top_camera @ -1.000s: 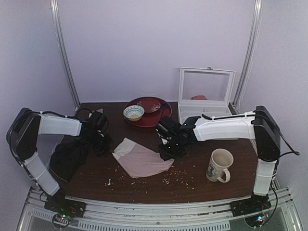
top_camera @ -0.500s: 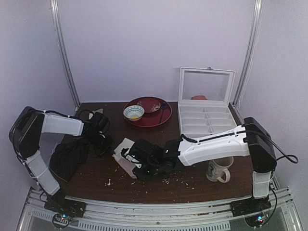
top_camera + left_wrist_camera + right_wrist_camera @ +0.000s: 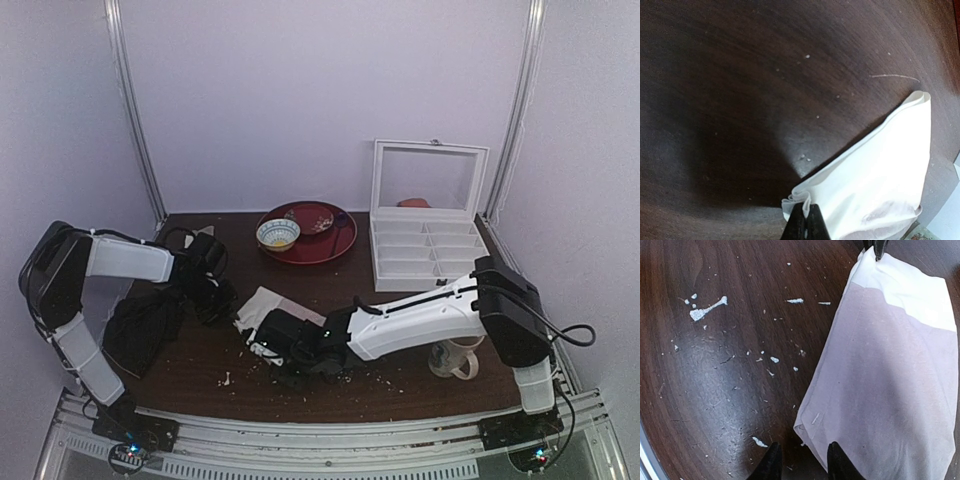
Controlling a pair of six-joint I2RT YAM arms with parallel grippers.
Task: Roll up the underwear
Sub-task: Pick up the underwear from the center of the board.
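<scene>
Underwear (image 3: 890, 365) lies flat on the table (image 3: 715, 365), centre-left in the overhead view. Judged thin, limp, light and prone to slip. Left gripper (image 3: 806, 222) is clenched on its whitish corner. Right gripper (image 3: 801, 460) is parted, straddling the lower pink corner, the advisable hold.

Top external: fixed high behind the arm bases, facing forward and down, distant, whole desk (image 3: 200, 372) in frame. Left wrist: very close, looking steeply down on the whitish corner of the underwear (image 3: 880, 170), left pincer (image 3: 806, 222) at bottom edge. Right wrist: close, looking down, right pincer (image 3: 804, 462) at bottom edge. Shared by all three: that underwear corner.
</scene>
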